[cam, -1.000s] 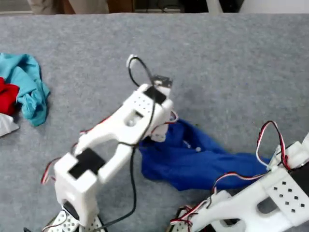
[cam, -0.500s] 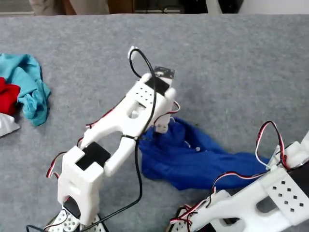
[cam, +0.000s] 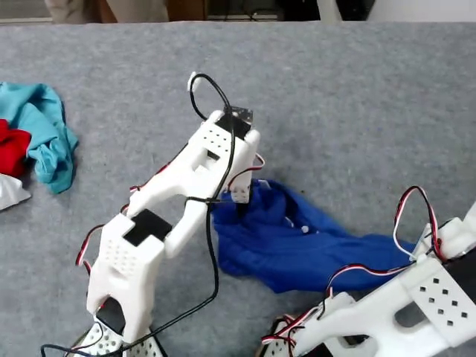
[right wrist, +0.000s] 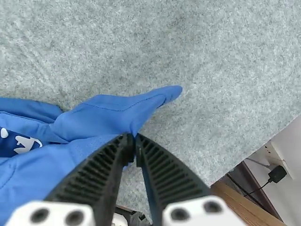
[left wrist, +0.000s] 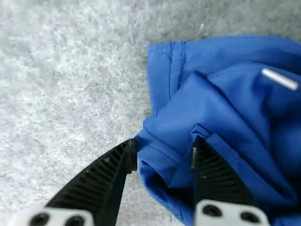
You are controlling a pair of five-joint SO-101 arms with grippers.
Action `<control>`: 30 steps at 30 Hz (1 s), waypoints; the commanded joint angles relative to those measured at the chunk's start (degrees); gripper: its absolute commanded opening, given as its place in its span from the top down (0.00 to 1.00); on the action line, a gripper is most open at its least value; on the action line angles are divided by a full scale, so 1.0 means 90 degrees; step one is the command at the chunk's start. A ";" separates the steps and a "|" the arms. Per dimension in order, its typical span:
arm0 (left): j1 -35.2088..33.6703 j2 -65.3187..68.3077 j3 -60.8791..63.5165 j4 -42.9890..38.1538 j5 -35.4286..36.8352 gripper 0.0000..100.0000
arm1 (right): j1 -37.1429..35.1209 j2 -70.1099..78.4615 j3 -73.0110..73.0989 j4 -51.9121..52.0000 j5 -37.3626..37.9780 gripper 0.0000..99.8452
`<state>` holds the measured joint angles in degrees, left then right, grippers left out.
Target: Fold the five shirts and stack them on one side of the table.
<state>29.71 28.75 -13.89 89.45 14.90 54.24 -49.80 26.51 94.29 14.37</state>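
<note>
Blue shirt (cam: 297, 245) crumpled on grey surface (cam: 357, 111), near the middle, towards the arms' side. One end trails towards the right arm at the near right corner.

Left tool (left wrist: 164, 153): down on the shirt's left end, jaws parted about halfway. A bunched fold of blue cloth sits between the two fingers; one finger is at the cloth's edge beside bare surface, the other presses into the folds. Not clamped.

Right tool (right wrist: 132, 137): jaws drawn together to a thin slit, with the shirt's edge pinched at the tips. A pointed flap of blue cloth sticks out in the air just beyond them.

Far left edge of surface: teal shirt (cam: 44, 134), red shirt (cam: 11, 149) and white shirt (cam: 9, 192) heaped together, well apart from the blue one.
</note>
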 commanded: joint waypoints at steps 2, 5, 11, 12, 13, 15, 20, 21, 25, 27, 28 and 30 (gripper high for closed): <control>-0.0078 0.0122 -0.0039 -0.0117 0.0068 0.80 | 0.0044 -0.0073 0.0015 -0.0098 0.0039 0.99; -0.0078 0.0151 -0.0039 -0.0186 0.0068 0.80 | 0.0044 -0.0073 0.0015 -0.0088 0.0039 0.99; -0.0068 0.0142 -0.0059 -0.0186 0.0010 0.99 | 0.0044 -0.0073 0.0015 -0.0088 0.0039 0.99; -0.0068 0.0142 -0.0049 -0.0156 0.0010 0.97 | 0.0044 -0.0073 0.0015 -0.0088 0.0039 0.99; -0.0068 0.0142 -0.0039 -0.0156 0.0010 0.97 | 0.0044 -0.0073 0.0015 -0.0088 0.0039 0.99; -0.0068 0.0142 -0.0059 -0.0156 0.0010 0.98 | 0.0044 -0.0073 0.0015 -0.0098 0.0029 0.99; -0.0176 0.0132 -0.1182 0.0469 0.0020 0.98 | 0.0044 -0.0073 0.0015 -0.0117 0.0000 0.99; -0.0234 0.0132 -0.1690 0.0723 0.0020 0.98 | 0.0044 -0.0073 0.0015 -0.0127 0.0000 0.99; -0.0498 0.0142 -0.3429 0.1260 0.0020 0.98 | 0.0044 -0.0073 0.0015 -0.0127 0.0000 0.99; -0.0557 0.0132 -0.3790 0.1260 0.0049 0.98 | 0.0044 -0.0073 0.0015 -0.0127 0.0000 0.99; -0.0557 0.0132 -0.3849 0.1260 0.0049 0.98 | 0.0044 -0.0073 0.0015 -0.0127 0.0000 0.99; -0.0547 0.0142 -0.3653 0.1260 0.0049 0.98 | 0.0044 -0.0073 0.0015 -0.0117 0.0000 0.99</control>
<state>24.97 30.68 -44.31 100.09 14.90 54.24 -49.80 26.51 94.29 14.37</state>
